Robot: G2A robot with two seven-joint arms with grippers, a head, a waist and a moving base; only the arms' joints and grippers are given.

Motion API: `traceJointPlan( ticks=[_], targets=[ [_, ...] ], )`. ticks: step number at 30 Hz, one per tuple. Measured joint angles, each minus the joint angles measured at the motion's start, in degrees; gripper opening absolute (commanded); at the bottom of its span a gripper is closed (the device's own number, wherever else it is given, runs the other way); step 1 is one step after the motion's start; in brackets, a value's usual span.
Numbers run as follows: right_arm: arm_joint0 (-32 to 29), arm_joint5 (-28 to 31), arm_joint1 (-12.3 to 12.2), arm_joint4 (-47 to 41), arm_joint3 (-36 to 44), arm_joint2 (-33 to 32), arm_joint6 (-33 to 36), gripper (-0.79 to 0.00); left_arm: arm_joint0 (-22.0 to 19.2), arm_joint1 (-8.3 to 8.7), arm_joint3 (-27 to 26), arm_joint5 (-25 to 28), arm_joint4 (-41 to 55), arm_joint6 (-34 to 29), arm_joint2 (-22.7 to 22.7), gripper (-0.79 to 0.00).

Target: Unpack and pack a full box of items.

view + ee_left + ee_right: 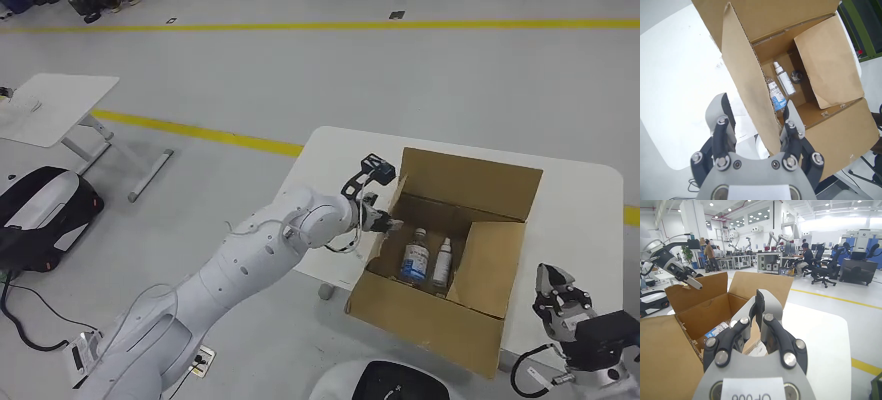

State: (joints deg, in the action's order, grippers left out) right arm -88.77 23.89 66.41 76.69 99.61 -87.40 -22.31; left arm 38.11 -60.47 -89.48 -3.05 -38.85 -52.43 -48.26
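The left gripper [388, 222] is hovering with fingers spread, straddling the upright left flap [742, 75] of the one open box [470, 185] on the white table [320, 170]. Inside, two bottles are lying side by side, the blue-labelled bottle [416, 256] just past the inner finger and the spray bottle [443, 262] next to it, plus one dark round item [796, 76]. The right gripper [556, 290] is hanging just beside the box's right wall, fingers pressed together.

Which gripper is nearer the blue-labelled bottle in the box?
Left. The left gripper straddles a flap above the blue-labelled bottle; the right gripper hangs outside the box, at its opposite side.
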Motion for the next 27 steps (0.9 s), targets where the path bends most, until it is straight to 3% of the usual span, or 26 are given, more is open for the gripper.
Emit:
traceJointPlan(
  ticks=[9,15,27],
  targets=[
    [2.0,1.3,0.1,1.0,-2.4,2.5,2.9,-0.785,-0.2,0.08,1.4,-3.6,-9.1,-1.3,-1.1,0.0],
    [2.6,-0.3,0.2,1.8,-3.6,3.1,5.7,-0.785,-0.8,-0.02,3.4,-3.6,-14.6,-5.4,-0.5,0.0],
    [2.6,-0.4,0.0,1.8,-3.7,2.4,6.5,-0.785,-3.2,-2.53,9.5,-5.2,-22.9,-8.6,5.0,0.0]
  ],
)
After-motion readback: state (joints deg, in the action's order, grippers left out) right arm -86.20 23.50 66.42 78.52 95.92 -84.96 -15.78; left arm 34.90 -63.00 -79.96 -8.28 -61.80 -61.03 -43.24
